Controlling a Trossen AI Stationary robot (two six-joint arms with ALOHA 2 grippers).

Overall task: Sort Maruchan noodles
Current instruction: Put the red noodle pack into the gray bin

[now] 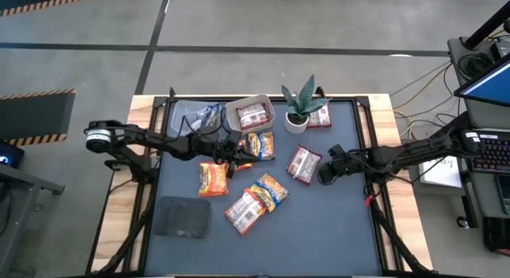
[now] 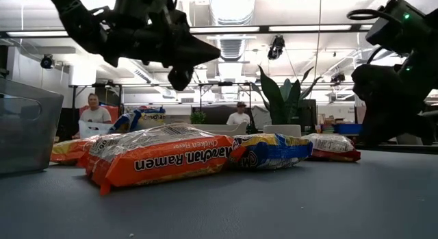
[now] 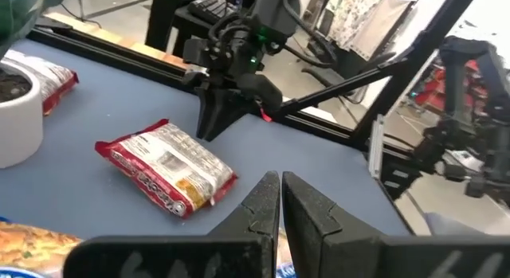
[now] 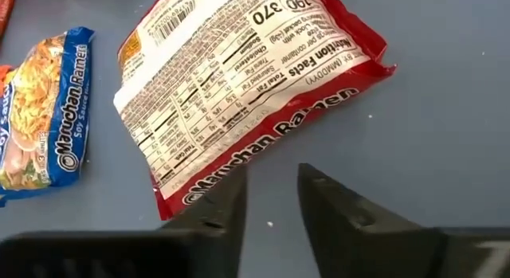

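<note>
Item: red-white noodle packet (image 4: 239, 95), table centre-right, label side up, at 9 o'clock of right gripper (image 4: 271, 194). Fingers slightly parted, empty. Likely light, crinkly, slippery; brittle inside. Pinch near short edge. Left gripper (image 3: 280, 206) pressed together, empty.
</note>
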